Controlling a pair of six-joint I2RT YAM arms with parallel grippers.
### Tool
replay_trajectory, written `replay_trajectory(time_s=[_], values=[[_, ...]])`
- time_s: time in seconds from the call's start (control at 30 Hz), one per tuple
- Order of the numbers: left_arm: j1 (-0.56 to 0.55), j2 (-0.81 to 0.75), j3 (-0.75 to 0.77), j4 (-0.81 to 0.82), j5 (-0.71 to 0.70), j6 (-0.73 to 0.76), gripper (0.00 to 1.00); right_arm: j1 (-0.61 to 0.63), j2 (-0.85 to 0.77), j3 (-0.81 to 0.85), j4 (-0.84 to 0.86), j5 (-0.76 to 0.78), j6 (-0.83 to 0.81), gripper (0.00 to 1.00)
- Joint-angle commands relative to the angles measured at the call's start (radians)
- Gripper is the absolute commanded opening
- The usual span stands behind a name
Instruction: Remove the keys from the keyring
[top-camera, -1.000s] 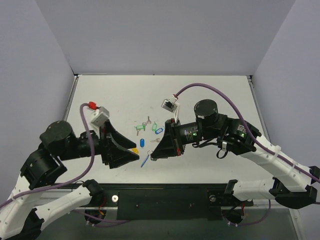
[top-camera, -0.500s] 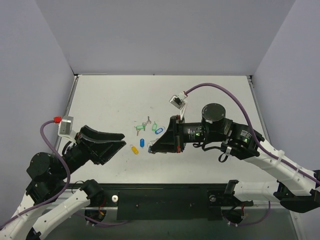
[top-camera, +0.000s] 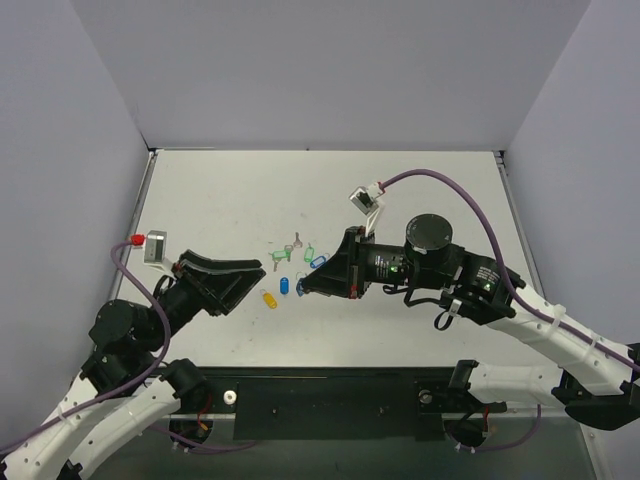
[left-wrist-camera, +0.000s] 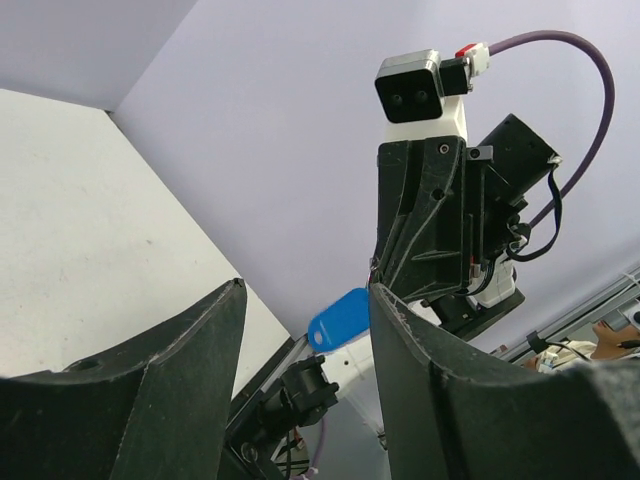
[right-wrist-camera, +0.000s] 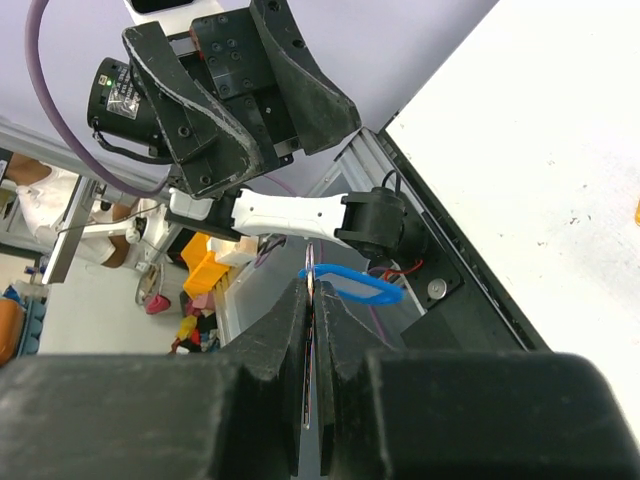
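Observation:
My right gripper (top-camera: 304, 288) is shut and held above the table's middle. In the right wrist view its pads (right-wrist-camera: 300, 330) pinch a thin metal piece seen edge-on, the keyring (right-wrist-camera: 313, 285). Its light-blue tag (right-wrist-camera: 352, 284) with a white window sticks out sideways at the tips. I cannot make out the key itself. My left gripper (top-camera: 250, 273) is open and empty, to the left of the right gripper and apart from it. In the left wrist view the tag (left-wrist-camera: 340, 317) shows between my left fingers (left-wrist-camera: 420, 360), far off, at the right gripper's tip.
On the table under the grippers lie a yellow tag (top-camera: 268, 298), a solid blue tag (top-camera: 283, 285), another blue tag (top-camera: 318, 262), green tags (top-camera: 308, 253) and loose grey keys (top-camera: 296, 240). The black front rail (top-camera: 330, 395) runs along the near edge.
My left gripper has closed slightly and moved toward the far side of the table. My right gripper stays shut on the keyring and has shifted slightly.

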Motion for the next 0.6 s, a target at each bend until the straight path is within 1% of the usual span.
replay_trajectory(time_s=[0.0,0.1,0.17,0.23,0.33,0.57], values=[[-0.003,0.024,0.016,0.101,0.031,0.006,0.62,-0.024,-0.018,-0.022,0.111,-0.005,0.003,0.0],[-0.005,0.044,0.016,0.115,0.065,0.01,0.62,-0.033,-0.008,-0.042,0.159,-0.023,0.02,0.0],[-0.005,0.058,0.012,0.134,0.088,0.007,0.62,-0.032,-0.007,-0.045,0.162,-0.034,0.027,0.0],[-0.003,0.076,0.007,0.148,0.109,0.0,0.61,-0.032,-0.004,-0.048,0.208,-0.04,0.041,0.0],[-0.003,0.09,-0.013,0.219,0.142,-0.02,0.6,-0.03,0.002,-0.045,0.223,-0.049,0.055,0.0],[-0.005,0.113,-0.028,0.296,0.155,-0.03,0.57,-0.026,0.012,-0.054,0.251,-0.051,0.073,0.0]])
